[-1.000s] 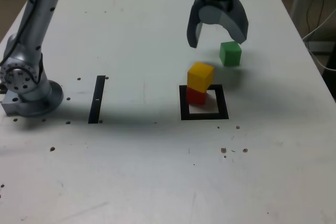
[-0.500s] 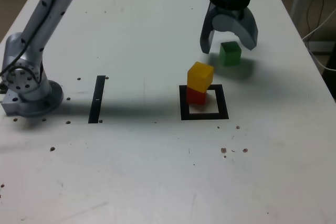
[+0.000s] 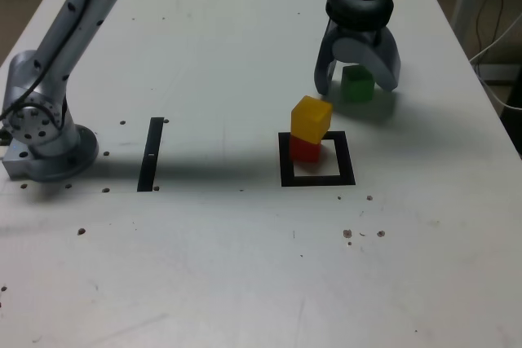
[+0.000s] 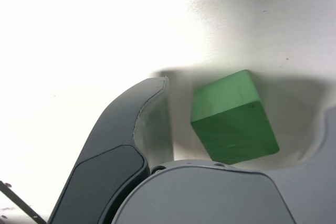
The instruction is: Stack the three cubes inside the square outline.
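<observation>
Two spread fingers [image 3: 357,85] straddle the green cube [image 3: 357,83] without touching it, near the yellow-on-red stack [image 3: 310,128]

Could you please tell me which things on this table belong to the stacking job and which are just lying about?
Part of the job:
- green cube, between the open pincer fingers
- yellow cube, resting on the red cube
- square outline, holding that stack in its far corner

Just lying about:
- thin black strip
- small dark specks on the table
</observation>
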Motion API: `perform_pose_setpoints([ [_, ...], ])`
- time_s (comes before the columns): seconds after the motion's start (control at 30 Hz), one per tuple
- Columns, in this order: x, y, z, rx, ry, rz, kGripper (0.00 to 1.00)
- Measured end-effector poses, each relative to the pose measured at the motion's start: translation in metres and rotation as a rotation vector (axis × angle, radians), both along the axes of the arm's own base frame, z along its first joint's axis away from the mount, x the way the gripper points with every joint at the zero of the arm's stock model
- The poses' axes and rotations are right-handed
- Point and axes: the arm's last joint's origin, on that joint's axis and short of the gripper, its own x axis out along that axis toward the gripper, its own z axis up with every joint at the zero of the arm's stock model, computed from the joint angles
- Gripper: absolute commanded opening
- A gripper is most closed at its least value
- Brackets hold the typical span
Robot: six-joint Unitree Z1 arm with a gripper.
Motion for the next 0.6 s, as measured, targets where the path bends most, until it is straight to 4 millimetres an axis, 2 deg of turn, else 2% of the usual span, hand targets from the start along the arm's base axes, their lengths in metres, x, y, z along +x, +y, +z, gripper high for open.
perform_pose_setpoints([
  [0.3,0.0019,-0.0001,-0.0004,-0.008,-0.015,-0.007,0.59],
  [0.6,0.0029,-0.0010,-0.0043,-0.033,-0.011,-0.016,0.34],
])
